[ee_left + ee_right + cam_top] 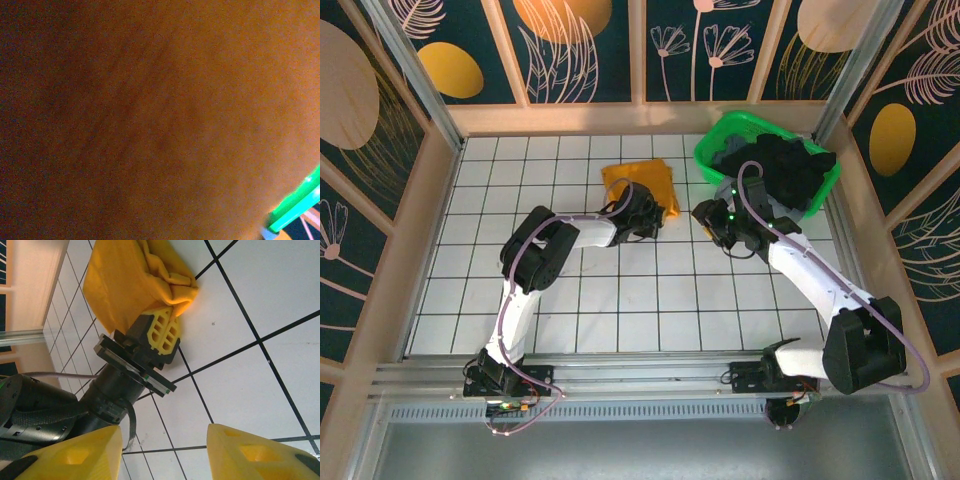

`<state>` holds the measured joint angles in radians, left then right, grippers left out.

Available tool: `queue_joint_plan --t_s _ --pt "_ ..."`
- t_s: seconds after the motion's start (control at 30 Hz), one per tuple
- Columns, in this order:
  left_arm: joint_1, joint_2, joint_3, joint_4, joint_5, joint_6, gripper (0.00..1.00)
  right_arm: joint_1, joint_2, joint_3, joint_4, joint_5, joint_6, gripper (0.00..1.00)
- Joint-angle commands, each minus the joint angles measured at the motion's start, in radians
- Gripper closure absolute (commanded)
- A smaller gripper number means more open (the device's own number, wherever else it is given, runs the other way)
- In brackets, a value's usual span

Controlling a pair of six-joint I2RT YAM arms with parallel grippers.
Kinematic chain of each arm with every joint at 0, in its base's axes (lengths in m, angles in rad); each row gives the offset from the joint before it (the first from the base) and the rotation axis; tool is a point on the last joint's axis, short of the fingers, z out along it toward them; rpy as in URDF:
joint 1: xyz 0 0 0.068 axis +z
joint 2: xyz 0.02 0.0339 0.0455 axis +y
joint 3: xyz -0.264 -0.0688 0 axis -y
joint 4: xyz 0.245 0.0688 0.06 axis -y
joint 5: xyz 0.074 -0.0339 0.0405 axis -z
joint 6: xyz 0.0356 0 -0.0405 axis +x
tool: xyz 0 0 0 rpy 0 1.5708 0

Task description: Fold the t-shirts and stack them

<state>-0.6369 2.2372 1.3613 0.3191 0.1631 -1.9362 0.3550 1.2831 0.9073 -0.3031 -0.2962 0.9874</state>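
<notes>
- Top external view: white tiled tabletop with black grid lines carries everything; walled on three sides.
- Bright green basket sits in the far right corner of the tabletop, tilted, with black t-shirts heaped inside and spilling over its near rim.
- Mustard-orange t-shirt lies on the tabletop as a folded, roughly square bundle, far centre, just left of the basket and apart from it.
- Left arm reaches forward; left end effector is at the near right corner of the mustard-orange t-shirt, touching it.
- Right end effector hovers over bare tiles just right of the left one, near the basket's near corner.
- Right wrist view: left end effector has its yellow fingers together, tips buried in the bunched edge of the mustard-orange t-shirt, clenched on the cloth; cloth edge rests on the tabletop.
- Right end effector is released: fingers spread wide, nothing between them.
- Left wrist view: blurred mustard-orange t-shirt is right against the lens; a strip of the basket is at lower right.
</notes>
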Motion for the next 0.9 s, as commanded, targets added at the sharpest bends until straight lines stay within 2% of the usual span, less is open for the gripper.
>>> queue_joint_plan --t_s 0.0,0.17,0.23,0.33,0.47,0.57,0.63,0.7,0.8,0.87 --pt "0.086 0.036 -0.043 -0.063 -0.051 0.003 1.00 -0.008 -0.022 0.019 -0.026 0.000 0.004 0.52" --pt "0.226 -0.017 -0.122 -0.010 -0.003 0.163 1.00 -0.006 -0.017 0.023 -0.028 -0.008 -0.003 0.53" --pt "0.310 -0.022 -0.133 -0.012 0.059 0.293 1.00 -0.005 -0.012 0.022 -0.022 -0.018 -0.006 0.53" --pt "0.437 -0.047 -0.144 -0.086 0.129 0.502 1.00 0.000 0.000 0.027 -0.018 -0.025 -0.011 0.53" --pt "0.614 -0.107 -0.173 -0.178 0.162 0.762 1.00 0.011 0.020 0.036 0.005 -0.043 -0.026 0.54" --pt "0.737 -0.087 -0.112 -0.270 0.262 0.989 1.00 0.025 0.043 0.042 0.066 -0.090 -0.047 0.54" --pt "0.797 -0.065 -0.038 -0.410 0.254 1.128 1.00 0.033 0.062 0.048 0.108 -0.126 -0.063 0.54" --pt "0.848 -0.076 -0.036 -0.454 0.216 1.185 1.00 0.041 0.083 0.067 0.129 -0.154 -0.084 0.54" --pt "0.913 -0.099 -0.068 -0.405 0.242 1.216 1.00 0.053 0.117 0.104 0.142 -0.184 -0.112 0.54" --pt "0.927 -0.078 -0.025 -0.436 0.276 1.294 1.00 0.060 0.136 0.122 0.165 -0.213 -0.126 0.54"
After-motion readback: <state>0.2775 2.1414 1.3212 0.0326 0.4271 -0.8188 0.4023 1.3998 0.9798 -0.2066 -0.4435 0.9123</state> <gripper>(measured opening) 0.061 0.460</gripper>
